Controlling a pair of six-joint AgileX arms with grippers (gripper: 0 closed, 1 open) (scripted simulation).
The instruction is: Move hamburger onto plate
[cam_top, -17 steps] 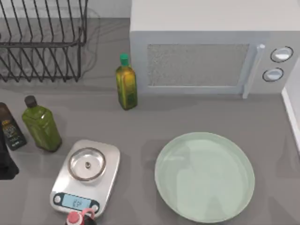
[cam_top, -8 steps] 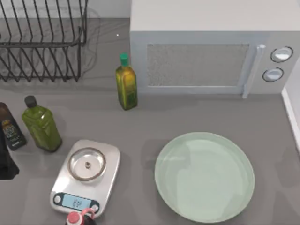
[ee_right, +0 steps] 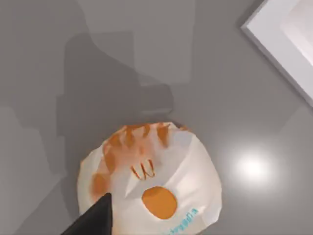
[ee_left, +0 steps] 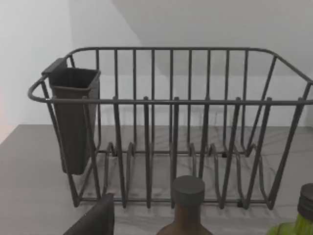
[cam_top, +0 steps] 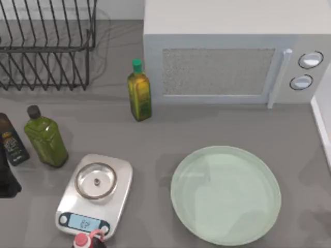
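Plate (cam_top: 226, 195): sits bare near the front edge of the bench, right of the middle, below the microwave (cam_top: 227, 57) that stands along the back edge.

Hamburger (ee_right: 149, 176): in the right wrist view it lies wrapped on the grey bench top, directly under that camera, near a white edge at the corner of that view; it is not on the plate.

Right gripper: one dark fingertip (ee_right: 95, 219) shows just beside the hamburger's wrapper; how its fingers stand, I cannot tell.

Left arm: parked at the bench's left edge, a dark shape (cam_top: 8, 178) beside the bottles; its wrist camera faces the wire dish rack (ee_left: 171, 127) at the back-left corner. Its finger state I cannot tell either.

Change: across the last second the top view is nearly the same, with plate, scale (cam_top: 94, 194) and oil bottle (cam_top: 139, 91) all unmoved; only a faint shadow has crept onto the plate's front-right rim and the bench beside it.

Meaning: the right arm appears to be closing on the hamburger, so the grasp looks imminent and the carry to the plate has not begun.
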